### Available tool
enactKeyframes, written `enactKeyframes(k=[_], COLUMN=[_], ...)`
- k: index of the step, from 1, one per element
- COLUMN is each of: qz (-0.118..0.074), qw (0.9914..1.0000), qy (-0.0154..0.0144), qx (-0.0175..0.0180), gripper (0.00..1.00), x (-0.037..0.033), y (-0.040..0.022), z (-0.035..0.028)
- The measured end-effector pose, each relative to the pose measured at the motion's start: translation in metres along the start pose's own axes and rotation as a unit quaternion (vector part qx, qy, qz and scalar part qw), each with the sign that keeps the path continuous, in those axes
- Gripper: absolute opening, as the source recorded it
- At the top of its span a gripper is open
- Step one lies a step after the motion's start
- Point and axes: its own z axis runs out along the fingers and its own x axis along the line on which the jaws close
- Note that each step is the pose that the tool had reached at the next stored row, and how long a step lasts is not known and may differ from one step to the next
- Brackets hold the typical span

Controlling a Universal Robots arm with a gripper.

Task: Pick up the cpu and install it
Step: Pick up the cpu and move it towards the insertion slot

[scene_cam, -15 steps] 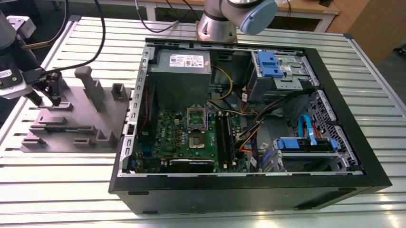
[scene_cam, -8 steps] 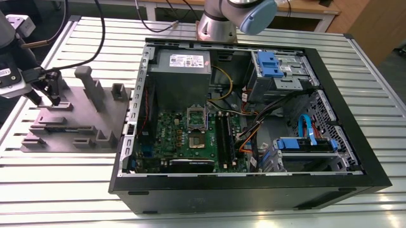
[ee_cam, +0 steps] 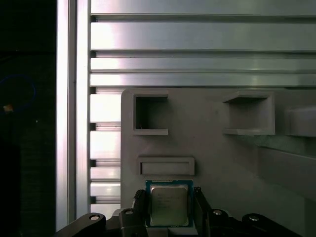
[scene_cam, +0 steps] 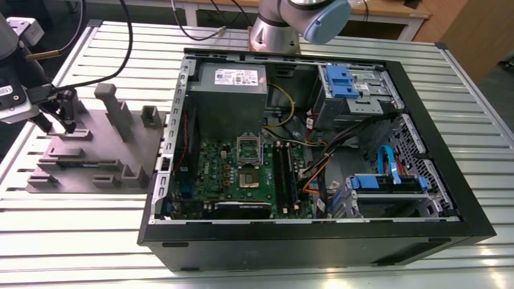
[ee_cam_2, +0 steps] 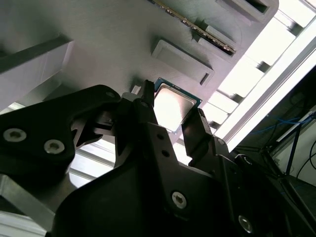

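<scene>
The cpu (ee_cam: 169, 205), a small square chip with a silver top and a thin green edge, lies low on the grey plastic fixture (ee_cam: 207, 148). The second wrist view shows the cpu (ee_cam_2: 173, 102) from a slant. My gripper (ee_cam: 169, 213) straddles it, with one black finger against each of two opposite edges, so it looks shut on the chip. In the exterior view my gripper (scene_cam: 62, 123) is down on the fixture (scene_cam: 96, 162) at the exterior view's left, and the chip shows as a small bright patch between the fingertips.
An open computer case (scene_cam: 321, 238) lies to the exterior view's right of the fixture. Its green motherboard holds an open socket (scene_cam: 247, 162), with a grey power supply (scene_cam: 231, 81) behind it. Upright fixture blocks (scene_cam: 112, 108) stand close to my gripper. Slatted aluminium table (scene_cam: 80, 223) underneath.
</scene>
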Motion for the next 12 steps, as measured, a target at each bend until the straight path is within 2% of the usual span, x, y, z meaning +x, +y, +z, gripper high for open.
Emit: enactKeyframes(k=[12], qz=[0.000], qw=[1.00000], qy=[-0.0001], qx=[0.0000], gripper=[0.47], x=[-0.0001], y=[0.0001], z=[-0.0040])
